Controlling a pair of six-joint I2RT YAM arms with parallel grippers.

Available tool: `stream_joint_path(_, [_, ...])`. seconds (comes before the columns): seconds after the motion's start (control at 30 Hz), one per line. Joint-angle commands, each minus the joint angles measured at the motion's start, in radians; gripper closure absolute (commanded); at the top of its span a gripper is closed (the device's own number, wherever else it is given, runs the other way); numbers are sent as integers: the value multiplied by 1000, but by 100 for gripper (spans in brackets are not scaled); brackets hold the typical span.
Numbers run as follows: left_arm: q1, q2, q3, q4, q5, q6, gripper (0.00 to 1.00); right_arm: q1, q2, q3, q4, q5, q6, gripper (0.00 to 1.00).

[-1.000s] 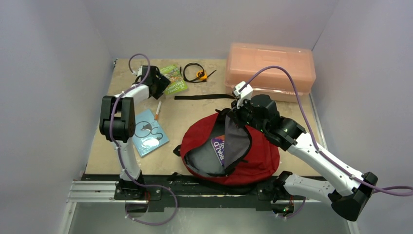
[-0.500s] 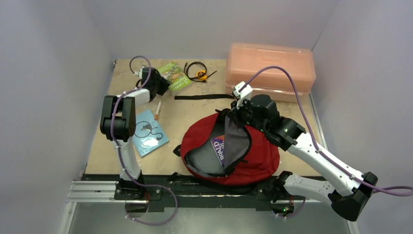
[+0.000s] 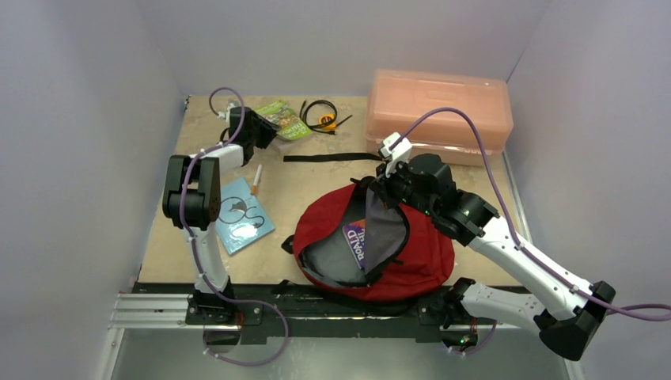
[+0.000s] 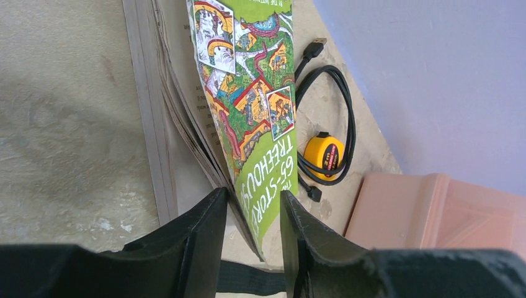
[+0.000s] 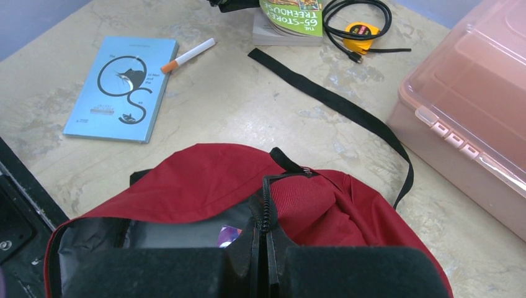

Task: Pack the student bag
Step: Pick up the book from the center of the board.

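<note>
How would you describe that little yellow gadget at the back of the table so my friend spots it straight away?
Find the big pink plastic box at the back of the table. Just left of it lies a looped black cable, with the tape measure at the loop's edge. It is the only small, round, yellow thing there; the green book further left is bigger and rectangular.

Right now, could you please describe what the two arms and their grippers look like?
The left arm and right arm share white link shells with black joint housings, and a purple cable runs along each. The left gripper has smooth black fingers; those of the right gripper look matte and textured.
</note>
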Motion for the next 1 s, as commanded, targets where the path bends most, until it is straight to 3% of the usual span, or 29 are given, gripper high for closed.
stream_joint_path(0.0, [4,-14,28,4,6,4,61,1,-22,15,68,-3,-18,100])
stream_joint_path(0.2, [4,43,97,-124,56,-38,61,1,-23,12,71,1,-23,100])
stream_joint_path(0.43, [9,26,117,-165,50,-11,100,2,-27,14,65,4,-24,100])
stream_joint_path(0.7, [20,-112,167,-364,8,114,100,1,18,17,57,-24,-22,100])
stream_joint_path(0.73, [26,-132,172,-376,29,121,100,1,39,25,49,-42,-12,93])
stream_joint_path(0.87, [60,-167,194,-404,156,110,100,1,123,74,48,-167,91,41])
stream_joint_path(0.97, [77,-185,208,-422,228,107,100,2,193,137,48,-266,228,21])
